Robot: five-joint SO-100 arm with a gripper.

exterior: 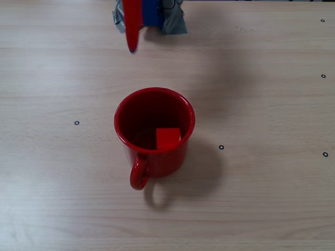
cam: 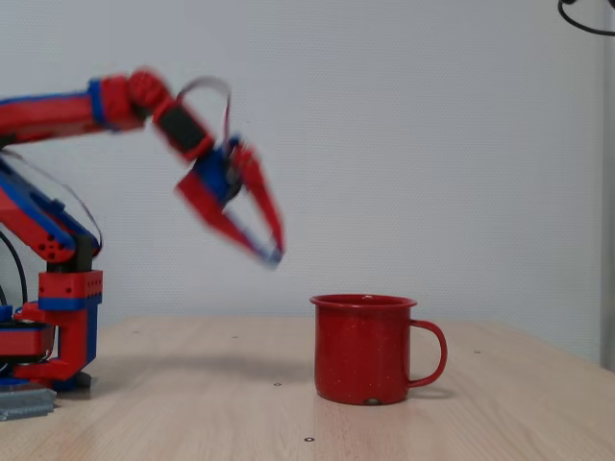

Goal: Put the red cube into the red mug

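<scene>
Closest to the overhead lens, the red mug [exterior: 154, 130] stands upright on the pale wood-grain desk [exterior: 272, 198], its looped handle [exterior: 139, 175] turned toward the bottom edge of that fixed view. Inside it, the red cube [exterior: 168, 138] rests on the mug's floor against the lower right part of the wall, one bright face turned up.

In the side-on fixed view the jaws [cam: 269, 252] hang in the air up and to the left of the mug [cam: 365, 348], well clear of its rim, tips angled down and to the right. Motion blur smears them; the two red fingers meet or nearly meet at the tip with a gap higher up, and nothing can be seen between them. From overhead only one red fingertip [exterior: 132, 29] shows, at the top edge, well apart from the mug.

Behind the jaws the red-and-blue arm [cam: 58, 110] reaches across from its base [cam: 62, 317] at the left of the desk [cam: 192, 403], in front of a plain white wall [cam: 432, 144]. Grey tape [exterior: 175, 21] lies at the arm's foot in the overhead view. Small black ring marks [exterior: 77, 123] dot the desk, and the mug's shadow falls to its lower right.
</scene>
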